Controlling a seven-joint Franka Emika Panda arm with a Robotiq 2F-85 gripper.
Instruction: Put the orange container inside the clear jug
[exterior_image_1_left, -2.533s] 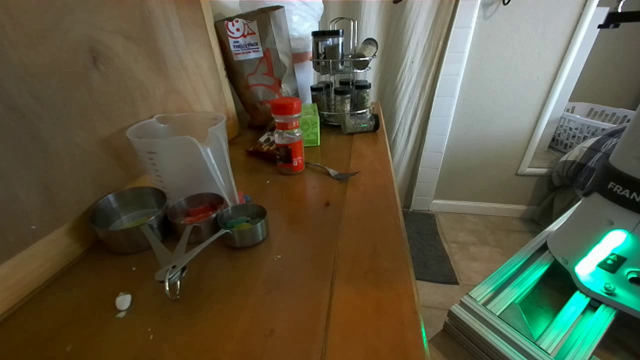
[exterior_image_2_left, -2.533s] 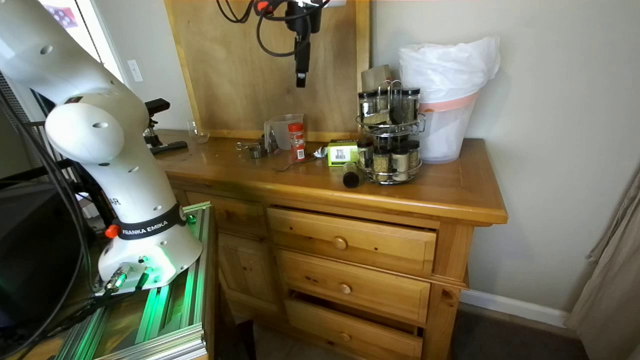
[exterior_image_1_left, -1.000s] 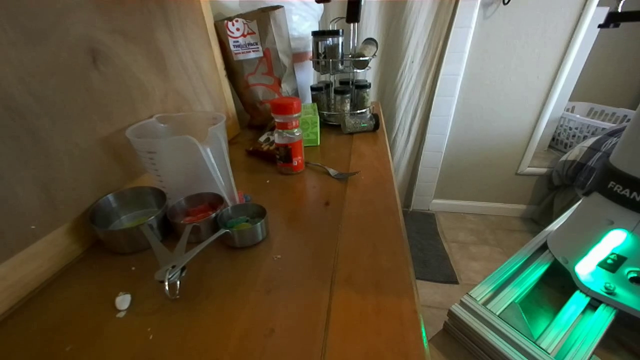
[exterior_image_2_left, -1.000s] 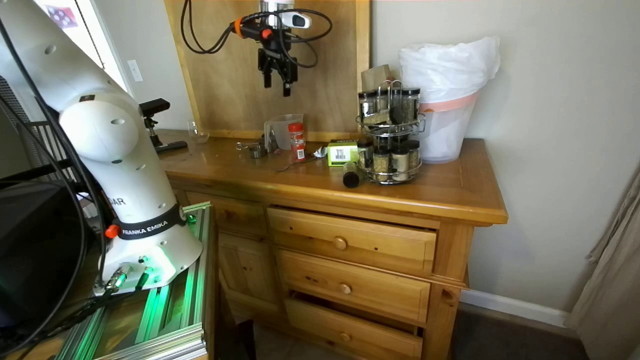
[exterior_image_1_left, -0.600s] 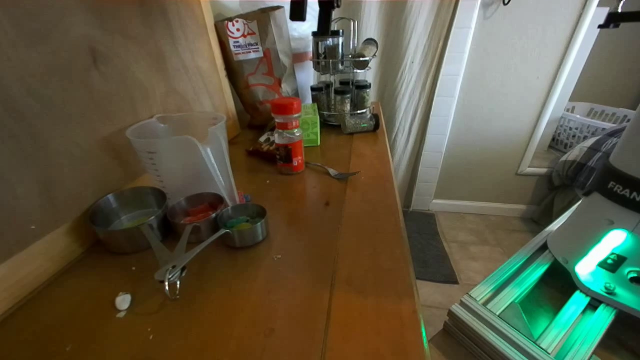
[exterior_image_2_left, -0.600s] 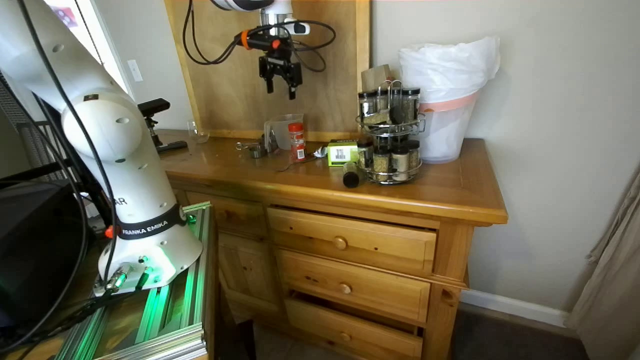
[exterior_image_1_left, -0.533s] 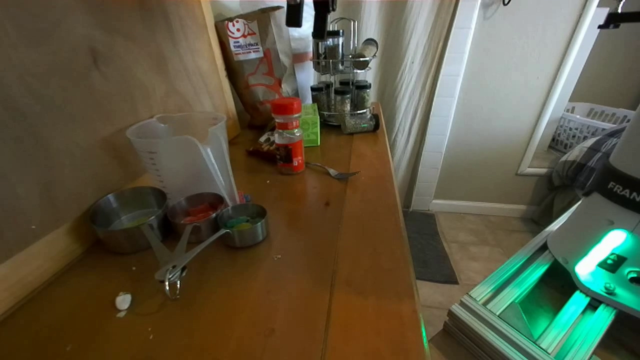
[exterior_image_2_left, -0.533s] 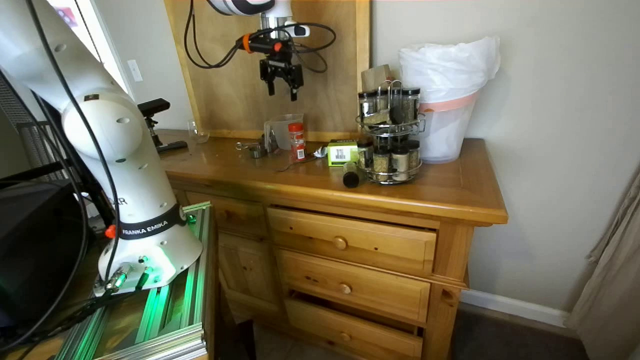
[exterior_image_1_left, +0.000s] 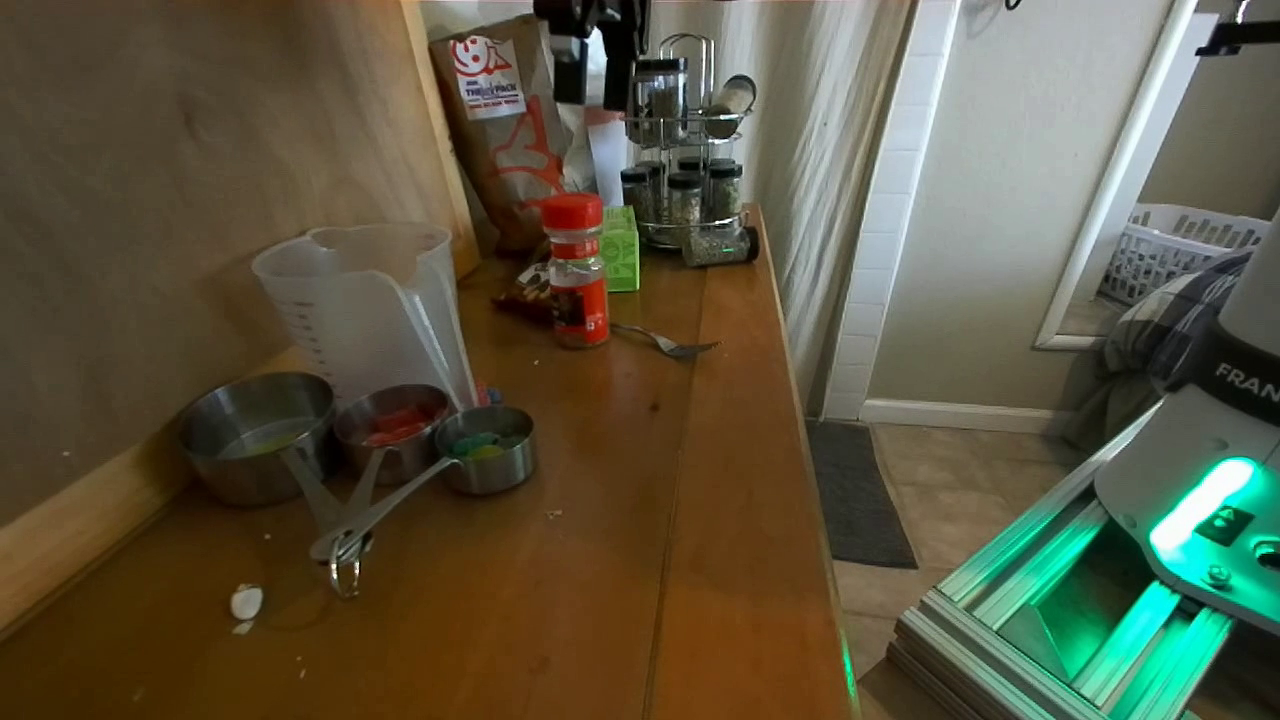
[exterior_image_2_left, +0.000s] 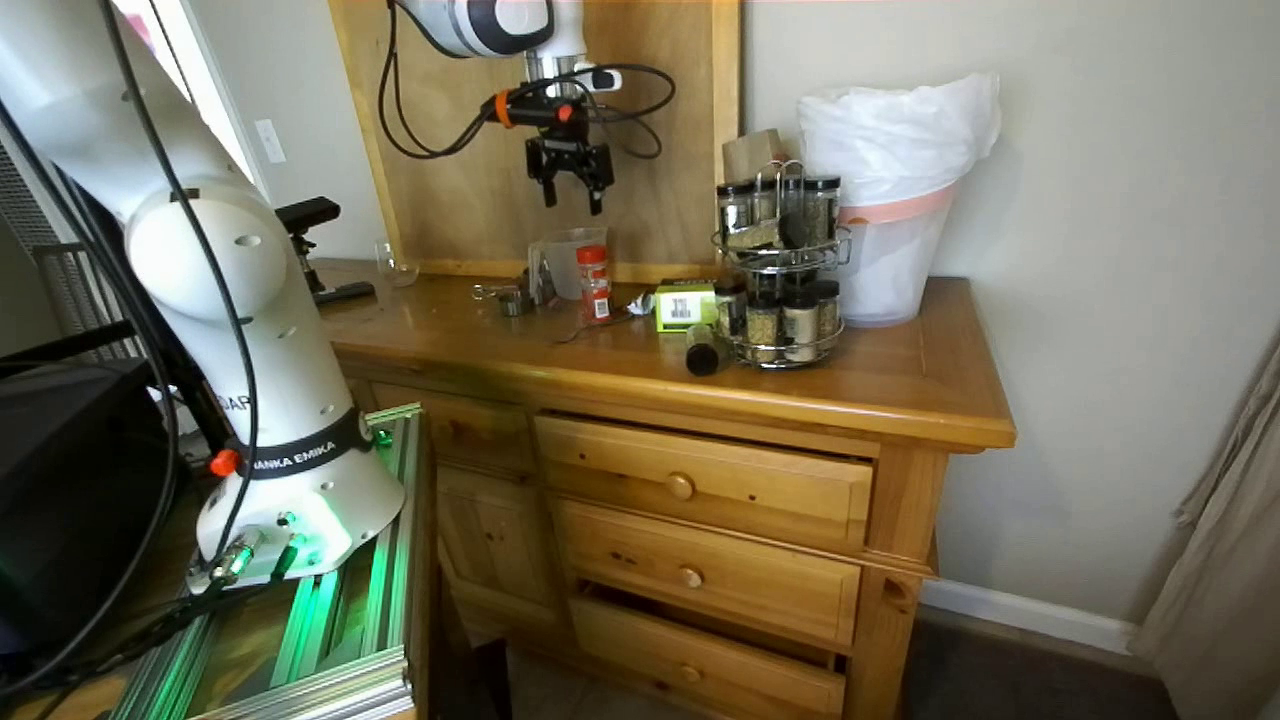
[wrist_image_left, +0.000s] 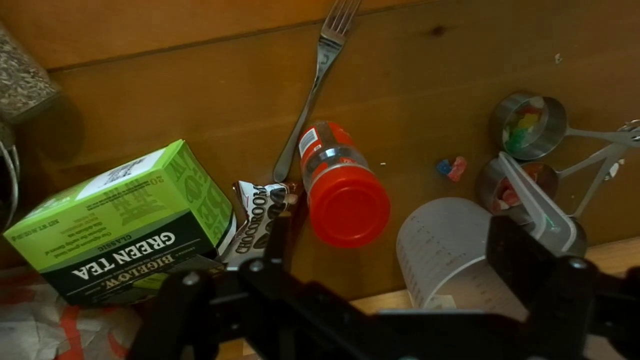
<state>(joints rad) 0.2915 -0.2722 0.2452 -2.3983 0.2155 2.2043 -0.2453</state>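
Wrist view: my jaws apart, empty; pre-grasp step, I judge. Next: align, descend on red-capped cylindrical clear-plastic bottle (wrist_image_left: 344, 187).

A fork (wrist_image_left: 317, 82) lies on the desk (exterior_image_1_left: 580, 560), its handle end near a packet (wrist_image_left: 257, 215), with a tea box (wrist_image_left: 125, 200) just beside that. Three cups (exterior_image_1_left: 418, 465) are joined at the handles by a ring (exterior_image_1_left: 346, 568) (the smallest holds coloured bits (wrist_image_left: 522, 127)), and near them lies a blue and pink lump (wrist_image_left: 456, 169). Jars (exterior_image_2_left: 800, 325) sit in a wire rack (exterior_image_2_left: 785, 262); another jar (exterior_image_1_left: 718, 246) lies on its side just beside it. Near the rack stand a tilted paper bag (exterior_image_1_left: 505, 150) and a bin (exterior_image_2_left: 880, 280) with a white liner (exterior_image_2_left: 895, 140). A dark mat (exterior_image_1_left: 860, 500) lies on the floor (exterior_image_1_left: 945, 455).
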